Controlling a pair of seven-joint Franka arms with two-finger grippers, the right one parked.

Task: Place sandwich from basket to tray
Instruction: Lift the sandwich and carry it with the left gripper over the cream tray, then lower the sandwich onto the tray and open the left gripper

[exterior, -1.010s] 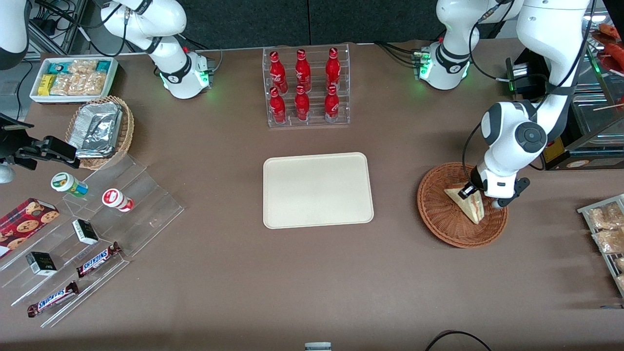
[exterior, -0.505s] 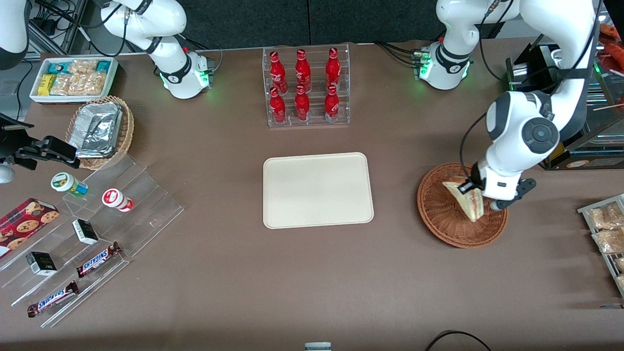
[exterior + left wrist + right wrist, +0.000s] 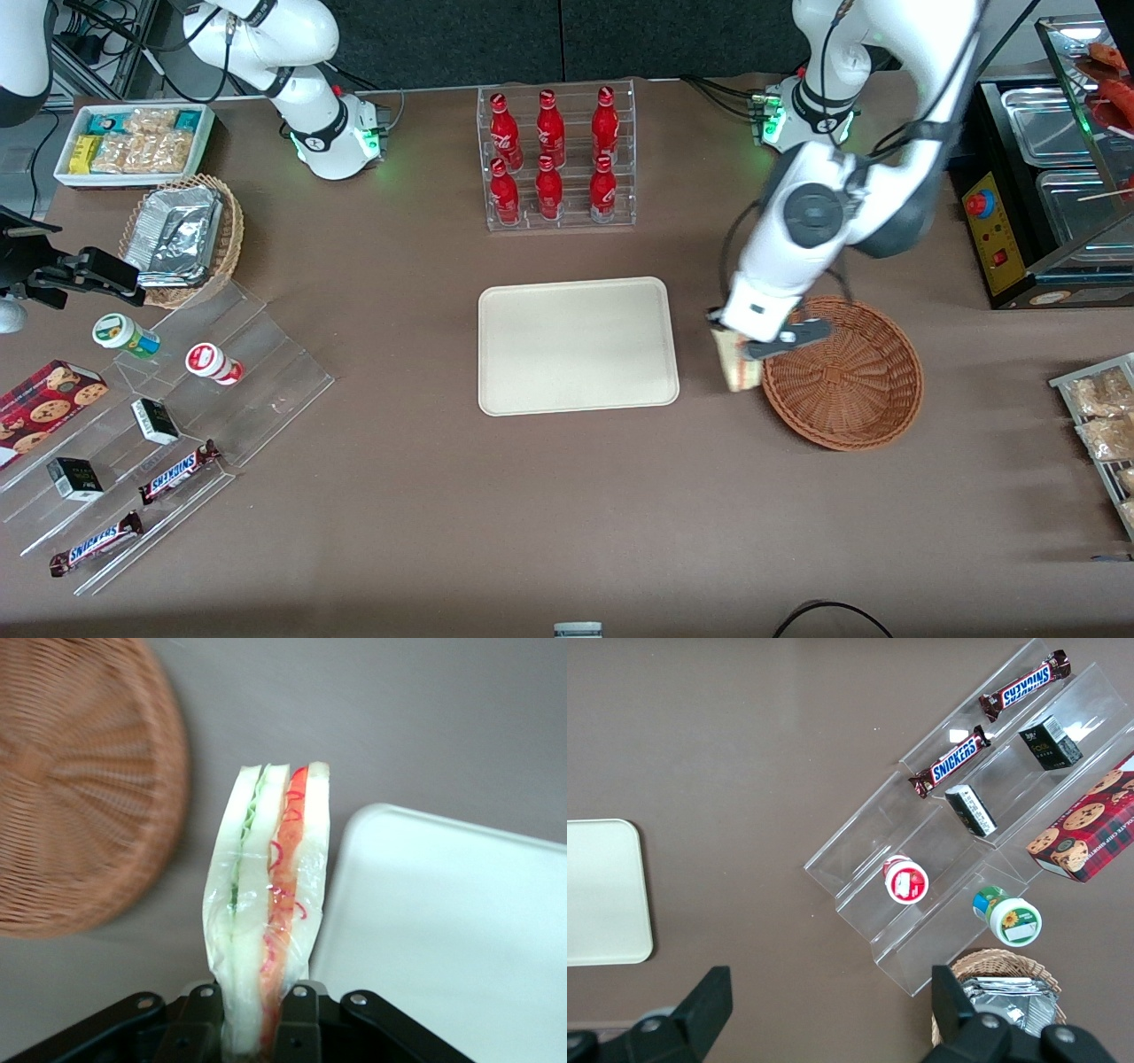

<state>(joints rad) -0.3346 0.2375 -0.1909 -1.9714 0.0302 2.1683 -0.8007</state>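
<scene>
My left gripper [image 3: 737, 347] [image 3: 252, 1028] is shut on the sandwich [image 3: 735, 368] [image 3: 270, 904], a plastic-wrapped wedge with green and red filling, and holds it in the air over the bare table between the basket [image 3: 855, 377] [image 3: 75, 788] and the tray [image 3: 576, 344] [image 3: 461, 939]. The reddish-brown wicker basket holds nothing. The cream tray lies flat at the table's middle with nothing on it. In the wrist view the sandwich hangs over the gap between basket rim and tray corner.
A clear rack of red bottles [image 3: 554, 159] stands farther from the front camera than the tray. A foil-filled tan basket [image 3: 182, 237], snack box [image 3: 133, 142] and acrylic steps with snacks [image 3: 159, 425] lie toward the parked arm's end. A metal warmer [image 3: 1054, 204] and packet rack [image 3: 1103, 425] lie toward the working arm's end.
My gripper has lifted the sandwich out of the basket and carried it sideways toward the tray, past the basket's rim. The basket now holds nothing.
</scene>
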